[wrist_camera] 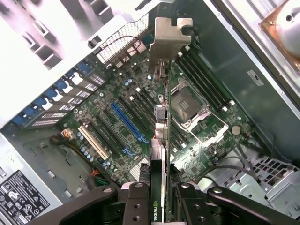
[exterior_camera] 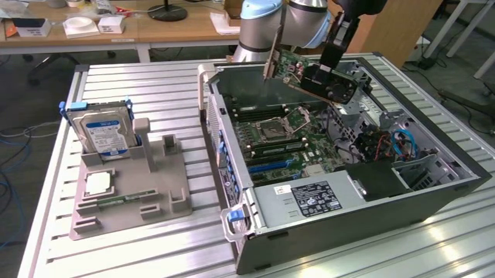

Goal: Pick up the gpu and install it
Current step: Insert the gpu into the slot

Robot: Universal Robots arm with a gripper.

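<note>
Nearest the lens: near corner of computer case point(exterior_camera: 348, 226), laid on its side with the panel off, blue latch point(exterior_camera: 234, 215) at the front edge, labelled power supply point(exterior_camera: 309, 200) just behind it. All resting on slatted metal table point(exterior_camera: 155, 243).

Exterior view, left to right:
- Grey holder fixture point(exterior_camera: 131, 197) at the exterior view's left, apart from the case. Blue-labelled hard drive point(exterior_camera: 104, 130) standing upright in its far end; silver processor chip point(exterior_camera: 98, 183) lying flat in a recess; narrow green memory stick point(exterior_camera: 116, 201) lying flat nearer the lens.
- Motherboard point(exterior_camera: 286, 145) exposed on the case floor, processor socket point(exterior_camera: 284, 123) near its middle.
- Gpu point(exterior_camera: 298, 66) held in the air above the far part of the open case, tilted, silver bracket end toward the exterior view's left. Clear of the board, not seated in any slot.
- Gripper point(exterior_camera: 325, 66) on the card's black cooler end, below robot arm point(exterior_camera: 270, 23).
- Blue cables point(exterior_camera: 406, 145) in the bay at the exterior view's right.

Wrist view: gpu point(wrist_camera: 161, 154) seen edge-on, running away from gripper point(wrist_camera: 163, 199) over motherboard point(wrist_camera: 117, 122), between long blue slot point(wrist_camera: 126, 123) and socket point(wrist_camera: 185, 104). Fingers point(wrist_camera: 133, 204) pinching the card from both faces, no gap to it on either side.
</note>
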